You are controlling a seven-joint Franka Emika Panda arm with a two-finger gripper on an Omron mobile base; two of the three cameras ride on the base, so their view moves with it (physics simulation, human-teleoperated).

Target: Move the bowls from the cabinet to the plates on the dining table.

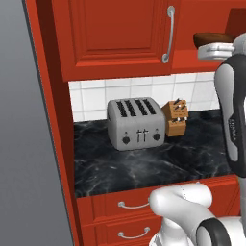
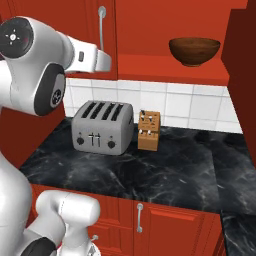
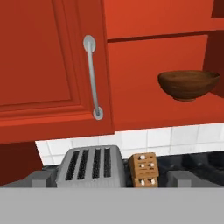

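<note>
Dark glossy brown bowl sits upright on the cabinet shelf.

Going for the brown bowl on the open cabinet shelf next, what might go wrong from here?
1. The brown bowl sits back from the shelf's front edge; a nudge from the open end effector might tip it onto the counter.
2. The closed cabinet door and its handle stand just left of the opening, so the arm could clip them.
3. Bare counter lies below a dropped bowl.
</note>
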